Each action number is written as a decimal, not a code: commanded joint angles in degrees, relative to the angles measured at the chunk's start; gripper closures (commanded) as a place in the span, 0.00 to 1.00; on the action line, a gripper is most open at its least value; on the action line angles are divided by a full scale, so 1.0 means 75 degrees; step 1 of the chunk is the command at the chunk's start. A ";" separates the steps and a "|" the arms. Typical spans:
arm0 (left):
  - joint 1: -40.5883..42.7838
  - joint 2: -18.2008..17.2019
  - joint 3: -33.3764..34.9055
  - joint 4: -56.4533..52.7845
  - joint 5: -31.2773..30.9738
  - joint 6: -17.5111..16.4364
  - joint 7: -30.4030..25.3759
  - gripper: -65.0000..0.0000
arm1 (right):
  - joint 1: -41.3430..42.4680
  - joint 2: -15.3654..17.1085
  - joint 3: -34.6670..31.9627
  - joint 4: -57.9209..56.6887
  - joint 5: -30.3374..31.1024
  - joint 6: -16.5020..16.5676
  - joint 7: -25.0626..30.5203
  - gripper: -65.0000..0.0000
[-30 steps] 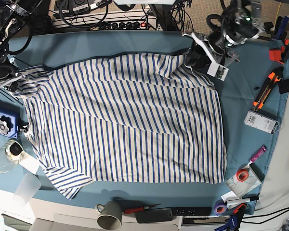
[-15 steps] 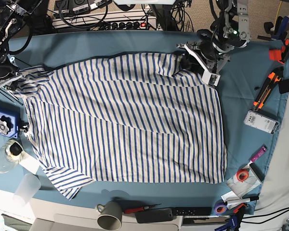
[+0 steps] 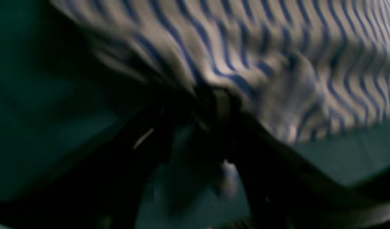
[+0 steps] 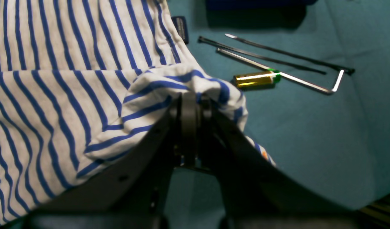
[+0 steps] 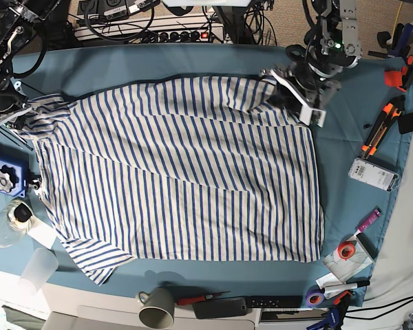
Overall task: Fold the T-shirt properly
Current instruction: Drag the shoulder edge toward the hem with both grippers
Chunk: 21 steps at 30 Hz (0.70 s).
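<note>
The T-shirt point(image 5: 179, 172), white with thin blue stripes, lies spread flat across the teal cloth point(image 5: 344, 185). At its top right corner, my left gripper point(image 5: 281, 86) is part open at the fabric. In the blurred left wrist view its jaws point(image 3: 214, 95) sit apart under a bunched striped fold point(image 3: 245, 41). Over at the shirt's top left corner my right gripper point(image 5: 17, 113) holds on. The right wrist view shows that gripper point(image 4: 190, 95) shut on a raised fold of the T-shirt point(image 4: 55, 95).
A battery point(image 4: 256, 79), an Allen key point(image 4: 277, 74) and cable ties point(image 4: 277, 54) lie beside the right gripper. A blue device point(image 5: 5, 175) and a plastic cup point(image 5: 38, 268) sit at the left edge. A mug point(image 5: 157, 307) stands in front; cutters point(image 5: 380, 127) and tape rolls point(image 5: 345, 250) lie at right.
My left gripper has come down a little, and the shirt's top right corner looks much the same. The right arm has stayed still.
</note>
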 commanded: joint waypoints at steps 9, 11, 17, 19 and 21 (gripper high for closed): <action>0.0032 0.0000 0.0006 0.0154 -0.0029 -0.0038 0.0962 0.69 | 0.0070 0.0178 0.0047 0.0108 0.0050 -0.0003 0.0175 1.00; 0.0052 -0.0003 0.0006 0.0154 -0.0012 -0.0038 0.0968 0.64 | 0.0070 0.0175 0.0047 0.0108 0.0052 -0.0006 0.0178 1.00; 0.0038 0.0000 0.0009 -0.0029 -0.0017 -0.0035 0.0933 0.60 | 0.0070 0.0178 0.0047 0.0108 0.0050 -0.0003 0.0172 1.00; -0.0003 0.0000 0.0009 -0.0268 -0.0029 -0.0038 0.0933 0.60 | 0.0070 0.0175 0.0047 0.0108 0.0052 -0.0006 0.0175 1.00; -0.0067 0.0000 0.0009 -0.0522 -0.0221 -0.0038 0.0933 0.63 | 0.0070 0.0175 0.0047 0.0108 0.0052 -0.0006 0.0178 1.00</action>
